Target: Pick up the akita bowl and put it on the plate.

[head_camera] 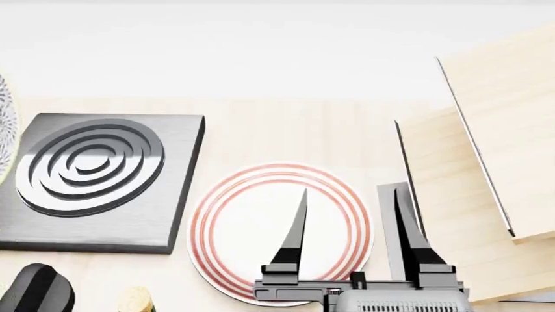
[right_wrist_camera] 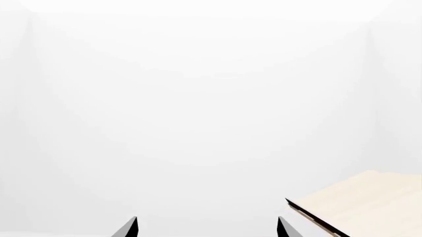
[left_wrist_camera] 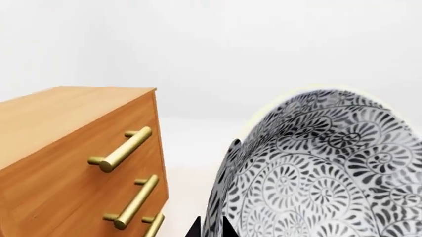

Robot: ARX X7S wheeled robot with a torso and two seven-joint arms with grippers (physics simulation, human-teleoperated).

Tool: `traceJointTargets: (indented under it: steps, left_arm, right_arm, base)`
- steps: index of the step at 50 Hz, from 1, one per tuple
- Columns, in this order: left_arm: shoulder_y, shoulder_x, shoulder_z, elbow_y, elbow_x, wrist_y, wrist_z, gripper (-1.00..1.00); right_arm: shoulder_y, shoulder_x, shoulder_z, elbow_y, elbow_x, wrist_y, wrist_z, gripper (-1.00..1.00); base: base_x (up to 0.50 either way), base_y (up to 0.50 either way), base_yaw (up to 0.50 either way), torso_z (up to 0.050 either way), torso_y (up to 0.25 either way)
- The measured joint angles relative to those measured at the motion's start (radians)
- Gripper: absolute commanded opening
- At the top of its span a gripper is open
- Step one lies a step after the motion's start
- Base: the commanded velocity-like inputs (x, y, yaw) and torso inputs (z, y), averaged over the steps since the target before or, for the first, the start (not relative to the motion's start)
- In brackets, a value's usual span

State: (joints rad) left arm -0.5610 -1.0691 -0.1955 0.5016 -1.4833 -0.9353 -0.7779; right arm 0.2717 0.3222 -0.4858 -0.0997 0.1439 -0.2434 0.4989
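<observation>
In the head view, a light wood table (head_camera: 286, 130) fills most of the frame. Pale wood boards (head_camera: 494, 162) lean over the right side, and one shows again at the lower right of the right wrist view. A wooden chest of drawers (left_wrist_camera: 72, 163) with gold handles (left_wrist_camera: 122, 148) fills the left of the left wrist view. The akita bowl (left_wrist_camera: 323, 173) takes up the lower right of that view, tipped on its side so its patterned inside shows. In the head view, only a thin slice of it peeks in at the far left edge, beside the dark grey square burner (head_camera: 95, 182) at the left. The plate (head_camera: 282, 231) with red rings lies flat at the lower middle of the head view, just right of the burner and well apart from the bowl. The right gripper (head_camera: 351, 218) hangs at the bottom of the head view. Its two black fingers stand wide apart with nothing between them, one over the plate and one past its right rim. The left gripper (left_wrist_camera: 211, 228) shows only as two small black tips at the bottom edge of the left wrist view, close together at the bowl's rim, and it is not clear whether they pinch it. A small dark round thing (head_camera: 36, 289) sits in the lower left corner of the head view.
</observation>
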Motion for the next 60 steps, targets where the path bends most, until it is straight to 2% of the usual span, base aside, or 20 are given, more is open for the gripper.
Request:
traceJointTargets:
  steps: [22,47,60]
  left_arm:
    - [-0.317,0.182,0.214,-0.181,0.16,0.051,0.109,-1.0]
    - [-0.537,0.442,0.39,-0.498,0.353,0.176,0.267,-1.0]
    - [-0.629,0.551,0.455,-0.669,0.418,0.22,0.341,-1.0]
  right_arm:
    - [-0.001,0.006,-0.001,0.003,0.004,-0.006,0.003,1.0]
    - [-0.001,0.009,-0.003,0.019,0.017,-0.02,0.002,1.0]
    - [-0.001,0.012,-0.002,0.027,0.02,-0.026,0.004,1.0]
  base:
    - [0.0,0.0,0.0,0.0,0.0]
    - [0.0,0.0,0.0,0.0,0.0]
    - [0.0,0.0,0.0,0.0,0.0]
